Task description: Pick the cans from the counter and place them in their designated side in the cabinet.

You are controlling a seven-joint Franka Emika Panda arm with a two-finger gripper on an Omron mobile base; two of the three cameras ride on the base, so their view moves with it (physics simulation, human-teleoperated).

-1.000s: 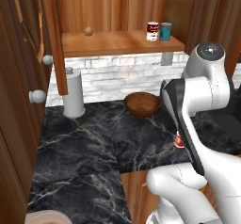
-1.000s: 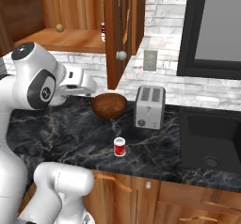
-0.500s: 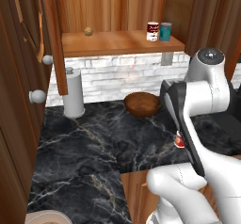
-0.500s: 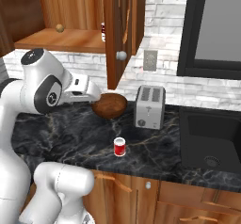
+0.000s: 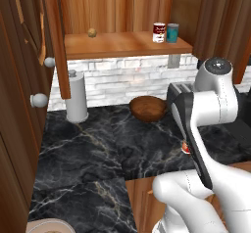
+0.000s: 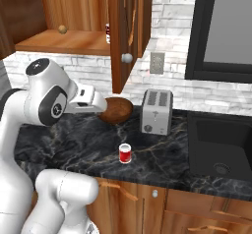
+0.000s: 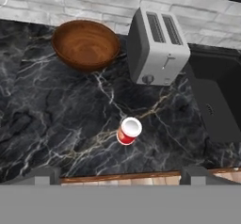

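Overhead, the cabinet [image 5: 122, 43] is the largest thing in the scene: reddish-brown wood with a vertically panelled back, a plank shelf and open doors carrying round pale knobs [image 5: 39, 100]. On the right end of that shelf stands one of the cans [image 5: 159, 32], dark red and white with a silvery top, touching or just beside a teal-blue can [image 5: 172, 33]; a small round brownish object [image 5: 91, 32] sits well apart to their left. Any writing on the labels is too small to read.

Below runs the counter [image 6: 88, 144], a black marble slab with thin white veins, backed by a white brick wall [image 5: 122, 75] that carries an outlet plate [image 6: 157, 63]. A dark sink [image 6: 221, 144] is set into the slab at the right, beneath a black-framed window [image 6: 221, 26]. On the slab stand a silver two-slot toaster [image 6: 156, 112], a brown wooden bowl [image 7: 85, 44] beside it, and a grey cylinder with a knob top [image 5: 77, 97] near the wall at the left.

The second can [image 7: 128, 131], brighter red and white with a silvery lid, stands upright on the marble near the front edge, in front of the toaster and apart from it.

The gripper [image 7: 120, 175] hangs above that can with its jaws spread wide, holding nothing.
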